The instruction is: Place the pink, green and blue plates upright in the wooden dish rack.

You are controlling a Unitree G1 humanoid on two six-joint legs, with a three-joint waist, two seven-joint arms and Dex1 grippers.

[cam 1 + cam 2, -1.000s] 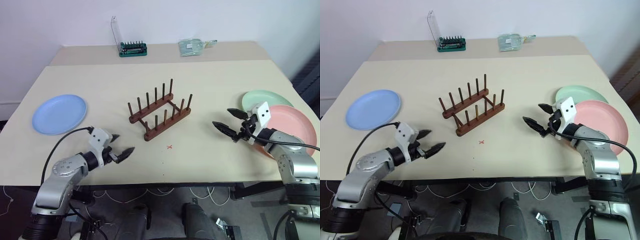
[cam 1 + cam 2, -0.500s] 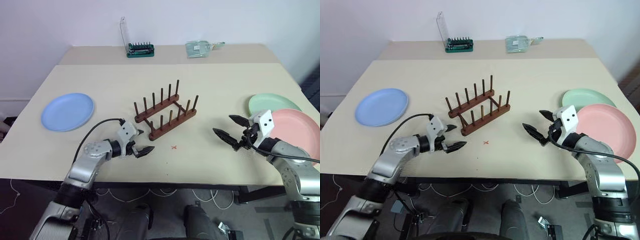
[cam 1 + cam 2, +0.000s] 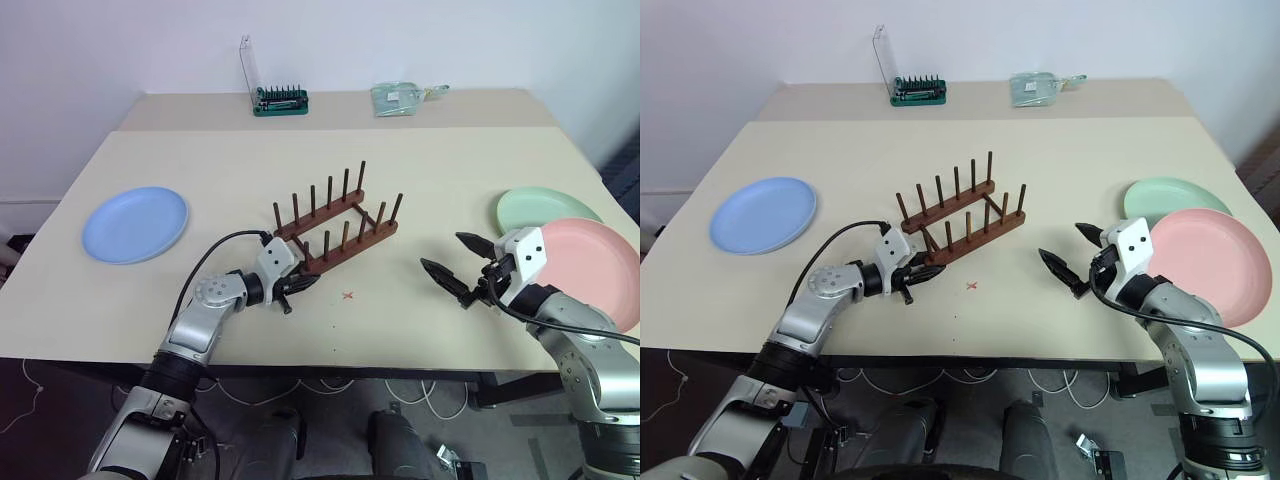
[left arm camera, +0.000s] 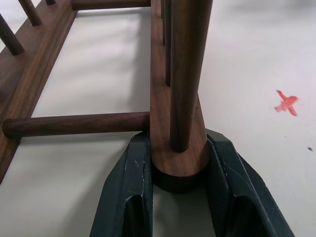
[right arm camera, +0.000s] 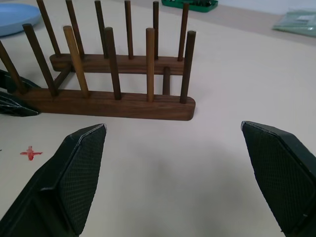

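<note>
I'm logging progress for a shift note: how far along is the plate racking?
Nothing is racked yet: the dark wooden dish rack has bare pegs. In hand: the left tool is closed around the near end of one rack rail; the right tool hovers open. Left: the light blue plate, mint green plate and salmon pink plate all lie flat on the table.

Pink plate [image 3: 590, 262] — near edge behind right arm; frame crops right rim.

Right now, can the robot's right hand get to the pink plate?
Probably yes. The right hand is open and holds nothing, and the pink plate lies flat right beside that arm, with nothing on top. It partly covers the green plate, not the other way round.
</note>
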